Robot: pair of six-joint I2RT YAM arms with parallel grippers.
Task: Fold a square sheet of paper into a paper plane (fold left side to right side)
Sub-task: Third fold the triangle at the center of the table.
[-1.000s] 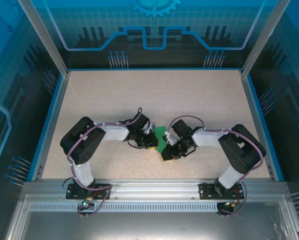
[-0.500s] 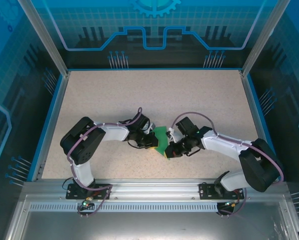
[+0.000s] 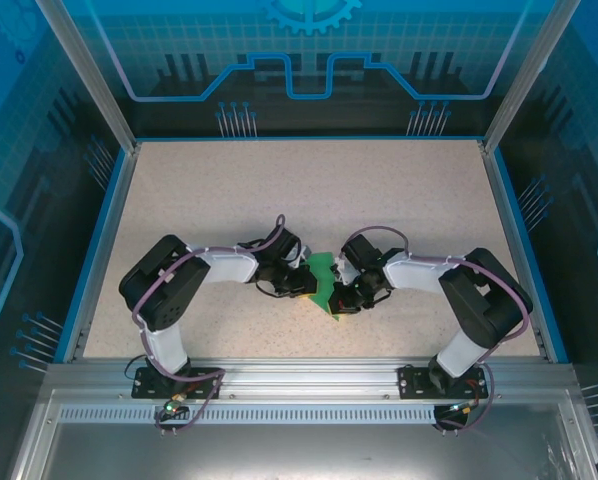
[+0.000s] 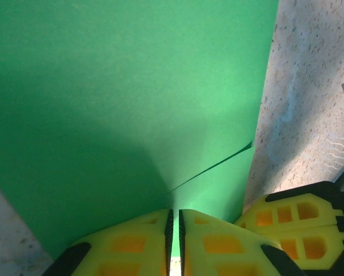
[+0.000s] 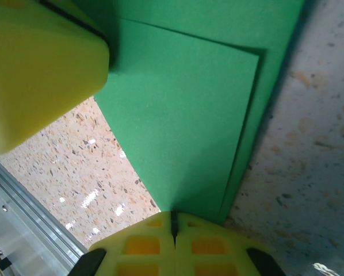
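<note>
The square sheet of paper is bright green and lies partly folded, in overlapping layers, on the speckled table between the two arms. My left gripper reaches in from the left. In the left wrist view the sheet of paper runs into the thin slit between the jaws of my left gripper. My right gripper comes from the right, and in the right wrist view my right gripper is shut on a corner of the paper. A paper plane is out of view.
The beige table has a blue rim, and an aluminium rail runs along its near edge. The two grippers sit a finger's width apart. The left gripper's yellow finger hangs over the paper's left edge.
The right gripper's jaws have closed on the paper's corner. The right arm's elbow swung out to the right and came back. The left arm has stayed put.
</note>
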